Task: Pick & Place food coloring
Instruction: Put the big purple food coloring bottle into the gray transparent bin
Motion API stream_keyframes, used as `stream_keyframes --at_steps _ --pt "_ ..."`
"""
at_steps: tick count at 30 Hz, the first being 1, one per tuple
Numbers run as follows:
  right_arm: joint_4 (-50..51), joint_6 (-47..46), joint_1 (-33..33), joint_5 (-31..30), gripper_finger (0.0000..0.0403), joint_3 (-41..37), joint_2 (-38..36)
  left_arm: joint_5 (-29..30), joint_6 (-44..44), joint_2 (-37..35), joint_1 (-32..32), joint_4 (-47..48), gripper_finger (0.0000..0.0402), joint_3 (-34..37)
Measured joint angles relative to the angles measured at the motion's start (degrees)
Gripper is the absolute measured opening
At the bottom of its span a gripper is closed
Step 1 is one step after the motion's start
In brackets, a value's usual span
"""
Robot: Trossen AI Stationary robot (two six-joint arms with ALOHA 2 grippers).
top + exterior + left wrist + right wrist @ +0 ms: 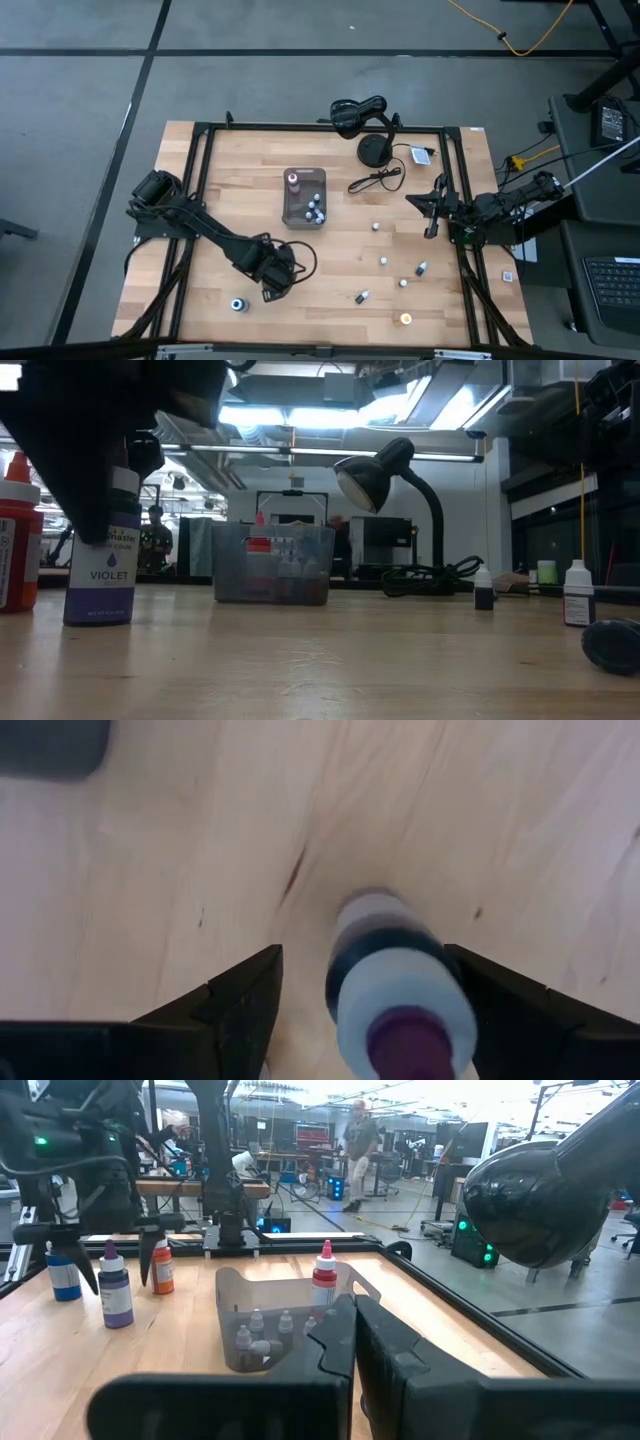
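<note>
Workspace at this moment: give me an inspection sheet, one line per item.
Surface: wooden table, black frame.
Job's things: violet bottle standing between the left jaws; several bottles in the gray tray; others scattered on the table's right half.
Clutter: black desk lamp.
Grippers: left gripper open around the violet bottle; right gripper shut, idle at the right edge.
Cables: lamp cord on the table.
Surroundings: people in the room beyond.

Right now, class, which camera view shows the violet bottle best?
The low view: the violet bottle stands upright, its label readable. The left wrist view sees its cap and part of its body from above, between the open left gripper's fingers. The right wrist view shows it far off; the high view hides it.
</note>
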State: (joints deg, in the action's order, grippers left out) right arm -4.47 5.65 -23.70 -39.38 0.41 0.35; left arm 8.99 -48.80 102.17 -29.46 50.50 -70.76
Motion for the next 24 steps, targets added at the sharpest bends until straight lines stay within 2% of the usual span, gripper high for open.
stream_keyframes --at_steps 4,12,18,24 --pt "0.0 0.0 0.0 0.0 0.0015 0.0 0.0 -0.2 0.0 0.0 0.0 0.0 0.0232 0.1" --pt "0.0 0.0 0.0 0.0 0.0015 0.0 0.0 -0.1 0.0 0.0 0.0 0.0 0.0144 0.1" --pt "0.0 0.0 0.0 0.0 0.0015 0.0 0.0 -0.2 0.1 -0.8 0.2 1.6 0.0141 -1.2" --pt "0.0 0.0 0.0 0.0 0.0015 0.0 0.0 0.2 3.2 -3.6 2.8 6.5 0.0143 -5.8"
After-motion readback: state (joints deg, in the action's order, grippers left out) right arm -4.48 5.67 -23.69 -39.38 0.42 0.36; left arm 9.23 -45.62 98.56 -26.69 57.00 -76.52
